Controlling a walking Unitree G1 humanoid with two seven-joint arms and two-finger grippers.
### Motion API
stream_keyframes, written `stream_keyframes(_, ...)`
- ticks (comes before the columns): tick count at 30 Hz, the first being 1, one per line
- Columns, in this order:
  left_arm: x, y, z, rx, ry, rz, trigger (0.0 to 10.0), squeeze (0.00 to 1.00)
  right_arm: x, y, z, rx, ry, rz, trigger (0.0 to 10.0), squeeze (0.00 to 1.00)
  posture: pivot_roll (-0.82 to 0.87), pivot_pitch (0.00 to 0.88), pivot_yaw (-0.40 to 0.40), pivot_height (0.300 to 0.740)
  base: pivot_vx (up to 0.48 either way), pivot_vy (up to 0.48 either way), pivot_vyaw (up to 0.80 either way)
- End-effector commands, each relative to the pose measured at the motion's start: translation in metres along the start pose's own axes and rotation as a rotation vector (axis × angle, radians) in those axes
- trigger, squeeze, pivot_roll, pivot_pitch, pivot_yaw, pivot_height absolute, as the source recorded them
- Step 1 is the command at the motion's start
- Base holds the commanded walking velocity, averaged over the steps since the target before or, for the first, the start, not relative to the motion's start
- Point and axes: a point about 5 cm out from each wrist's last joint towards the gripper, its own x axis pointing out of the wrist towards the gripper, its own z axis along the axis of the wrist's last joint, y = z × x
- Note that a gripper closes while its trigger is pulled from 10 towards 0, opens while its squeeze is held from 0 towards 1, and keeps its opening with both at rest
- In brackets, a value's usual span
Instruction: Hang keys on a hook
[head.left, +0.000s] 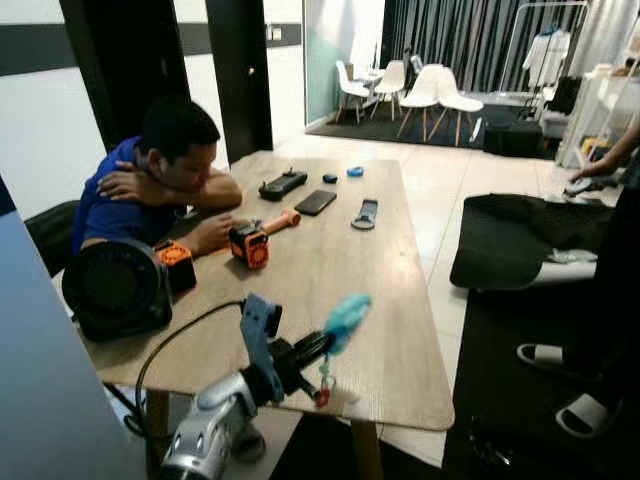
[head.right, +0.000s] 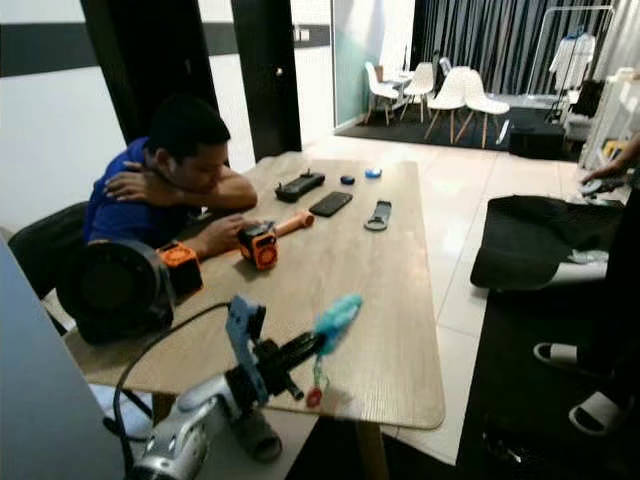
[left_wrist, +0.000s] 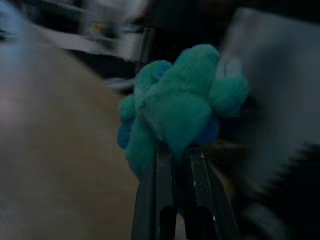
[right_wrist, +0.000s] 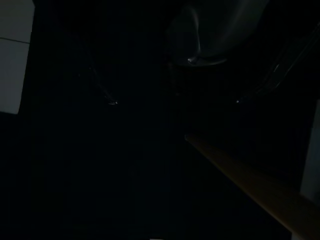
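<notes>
My left gripper (head.left: 322, 345) hovers over the near end of the wooden table (head.left: 380, 300), shut on a keychain with a fluffy teal plush toy (head.left: 346, 317). A small red key fob (head.left: 321, 396) dangles below the fingers. The left wrist view looks along the two black fingers (left_wrist: 160, 200) pressed together under the teal plush toy (left_wrist: 180, 107). The right wrist view is very dark, with a pale wooden edge (right_wrist: 255, 187) faintly visible.
A person in a blue shirt (head.left: 150, 190) leans on the table's left side. An orange device (head.left: 250, 243), a phone (head.left: 316, 202), remotes (head.left: 283, 184) and a black round speaker (head.left: 115, 290) lie on the table. White chairs (head.left: 430, 95) stand farther back. Someone's slippered feet (head.left: 560, 385) are at the right.
</notes>
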Motion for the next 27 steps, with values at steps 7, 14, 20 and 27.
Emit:
stream_keyframes(7,-0.035,-0.017,-0.006,-0.067,0.122,-0.223,0.0,0.00,-0.001,0.000,-0.007,0.004,0.025,-0.001,10.0,0.00,0.06,0.022,0.032,0.740,0.000,0.000,0.00)
stream_keyframes(14,-0.076,-0.016,-0.038,-0.012,0.422,-0.237,0.0,0.00,-0.002,0.000,-0.009,0.001,0.030,0.000,10.0,0.00,0.06,0.016,0.033,0.740,0.000,0.000,0.00)
stream_keyframes(20,-0.110,-0.012,-0.064,0.028,0.649,-0.212,0.0,0.00,-0.003,-0.001,-0.012,-0.003,0.035,0.000,10.0,0.00,0.06,0.013,0.031,0.740,0.000,0.000,0.00)
stream_keyframes(27,-0.137,-0.007,-0.092,0.064,0.789,-0.078,0.0,0.00,-0.004,0.000,-0.016,-0.008,0.044,0.004,10.0,0.00,0.06,0.016,0.031,0.740,0.000,0.000,0.00)
